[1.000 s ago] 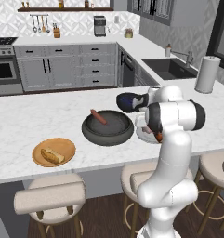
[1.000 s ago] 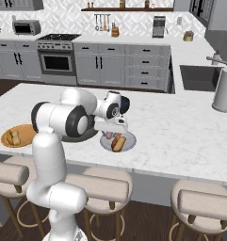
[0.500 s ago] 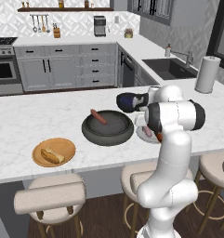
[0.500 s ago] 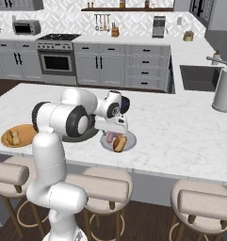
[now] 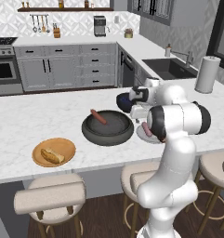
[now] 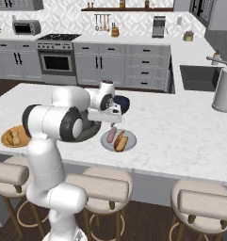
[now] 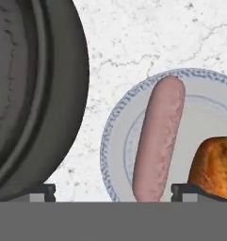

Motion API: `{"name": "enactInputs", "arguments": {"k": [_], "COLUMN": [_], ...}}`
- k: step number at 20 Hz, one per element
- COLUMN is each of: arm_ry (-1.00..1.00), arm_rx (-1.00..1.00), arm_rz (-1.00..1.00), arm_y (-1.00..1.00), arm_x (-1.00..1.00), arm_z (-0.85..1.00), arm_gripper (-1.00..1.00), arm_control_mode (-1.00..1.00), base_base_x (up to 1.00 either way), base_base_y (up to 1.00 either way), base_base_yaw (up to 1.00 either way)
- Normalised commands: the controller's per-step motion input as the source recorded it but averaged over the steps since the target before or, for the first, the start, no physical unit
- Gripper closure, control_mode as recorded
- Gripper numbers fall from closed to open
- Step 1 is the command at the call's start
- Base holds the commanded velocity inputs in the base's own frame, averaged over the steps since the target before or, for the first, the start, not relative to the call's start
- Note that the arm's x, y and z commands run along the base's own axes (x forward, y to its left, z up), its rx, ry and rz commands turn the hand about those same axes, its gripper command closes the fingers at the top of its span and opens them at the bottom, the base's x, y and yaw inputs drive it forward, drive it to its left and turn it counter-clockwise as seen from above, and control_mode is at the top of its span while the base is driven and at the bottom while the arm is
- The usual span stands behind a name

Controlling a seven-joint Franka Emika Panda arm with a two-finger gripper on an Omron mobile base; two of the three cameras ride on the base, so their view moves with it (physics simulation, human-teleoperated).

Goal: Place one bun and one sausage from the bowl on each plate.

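My gripper point(image 7: 114, 190) hangs open just above the light grey plate point(image 7: 110, 146). The pink sausage point(image 7: 158, 139) lies loose on that plate between my fingertips, touching neither. A golden bun point(image 7: 216, 164) rests beside it. From the right base view, the same plate point(image 6: 129, 147) holds the sausage point(image 6: 112, 135) and bun point(image 6: 120, 142) under my gripper point(image 6: 110, 123). The dark bowl point(image 5: 107, 135) holds a reddish-brown sausage point(image 5: 98, 116). The wooden plate point(image 5: 39, 151) carries the other bun point(image 5: 52, 155). My gripper point(image 5: 142, 122) sits right of the bowl.
A glossy dark blue bowl point(image 5: 125, 100) stands just behind the hand. A paper towel roll point(image 5: 207, 74) and a sink point(image 5: 171, 67) are at the far right. Stools point(image 5: 50, 197) line the counter's near edge.
The jaws have spread wide and let go of the pink sausage, which now lies on the grey plate. The arm has lifted the gripper away from the plate.
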Motion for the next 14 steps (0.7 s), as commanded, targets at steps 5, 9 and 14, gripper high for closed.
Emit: {"name": "enactInputs", "arguments": {"k": [5,9,14], "arm_ry": [-0.09,0.03,0.18], "arm_rx": [0.00,0.02,-0.01], "arm_rz": [0.31,0.40,0.41], "arm_y": [0.82,0.90,0.92], "arm_x": [0.08,0.48,0.43], "arm_z": [0.80,0.50,-0.27], "arm_gripper": [-1.00,-1.00,-1.00], "arm_control_mode": [-1.00,-1.00,-1.00], "base_base_x": [0.00,0.00,0.00], "base_base_y": [0.00,0.00,0.00], "base_base_yaw": [0.00,0.00,0.00]}}
